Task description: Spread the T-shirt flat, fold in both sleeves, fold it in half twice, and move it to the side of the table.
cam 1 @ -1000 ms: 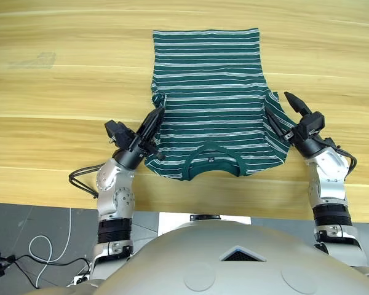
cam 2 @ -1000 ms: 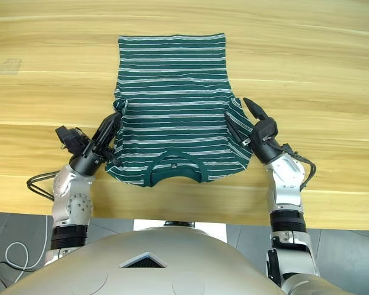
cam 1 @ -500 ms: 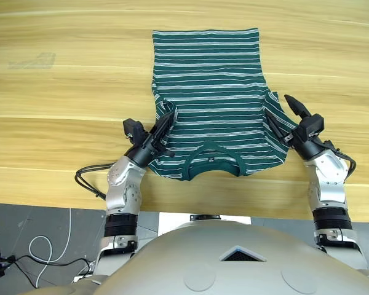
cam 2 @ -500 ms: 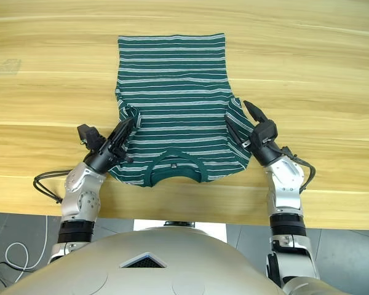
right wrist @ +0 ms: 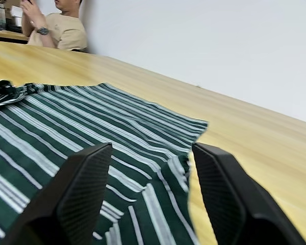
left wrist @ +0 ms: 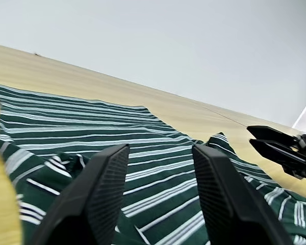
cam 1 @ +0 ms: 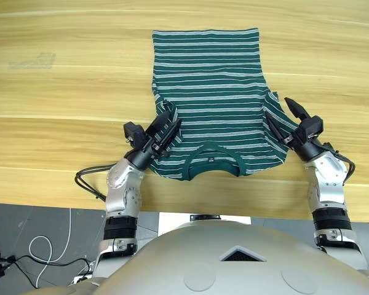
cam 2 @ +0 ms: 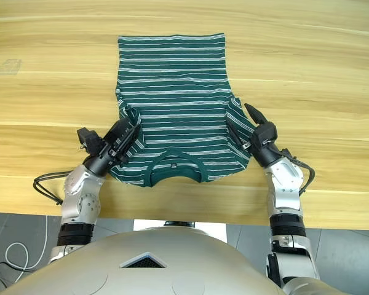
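Soft cloth T-shirt (cam 1: 208,86), smooth wood-grain table (cam 1: 67,98) with slight sheen, matt black textured jaws

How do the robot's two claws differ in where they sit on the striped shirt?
The left gripper lies inward over the T-shirt, above its bunched, folded-in sleeve. The right gripper sits at the shirt's outer edge, straddling the spread sleeve. The left gripper's fingers both lie over cloth, while the right gripper's outer finger appears to be over bare table. Both are open, near the collar end.
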Robot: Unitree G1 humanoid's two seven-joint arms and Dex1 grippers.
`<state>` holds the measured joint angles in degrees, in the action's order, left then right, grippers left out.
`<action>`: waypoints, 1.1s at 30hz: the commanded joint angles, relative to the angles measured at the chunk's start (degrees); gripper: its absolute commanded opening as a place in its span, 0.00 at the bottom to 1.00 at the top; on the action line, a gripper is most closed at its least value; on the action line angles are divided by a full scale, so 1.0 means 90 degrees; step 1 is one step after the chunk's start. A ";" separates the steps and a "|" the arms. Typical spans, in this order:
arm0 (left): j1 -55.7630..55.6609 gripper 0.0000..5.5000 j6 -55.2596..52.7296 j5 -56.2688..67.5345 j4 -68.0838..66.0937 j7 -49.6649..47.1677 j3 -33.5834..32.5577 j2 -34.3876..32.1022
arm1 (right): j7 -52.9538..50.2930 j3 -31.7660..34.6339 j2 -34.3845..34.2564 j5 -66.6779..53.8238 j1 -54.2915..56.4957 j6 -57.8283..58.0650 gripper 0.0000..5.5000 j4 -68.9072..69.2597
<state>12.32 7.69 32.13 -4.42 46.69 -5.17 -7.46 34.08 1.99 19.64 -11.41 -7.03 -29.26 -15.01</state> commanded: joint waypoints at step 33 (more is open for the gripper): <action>-0.0340 0.41 0.0495 0.0166 0.0302 -0.1452 -0.1371 -0.0050 | -0.0464 0.0626 -0.0374 -0.0552 -0.0335 0.1904 0.53 0.0060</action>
<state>8.69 12.70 33.50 -2.89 33.48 -17.66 -7.88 29.56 7.14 16.39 -15.55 -10.44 -13.61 -13.72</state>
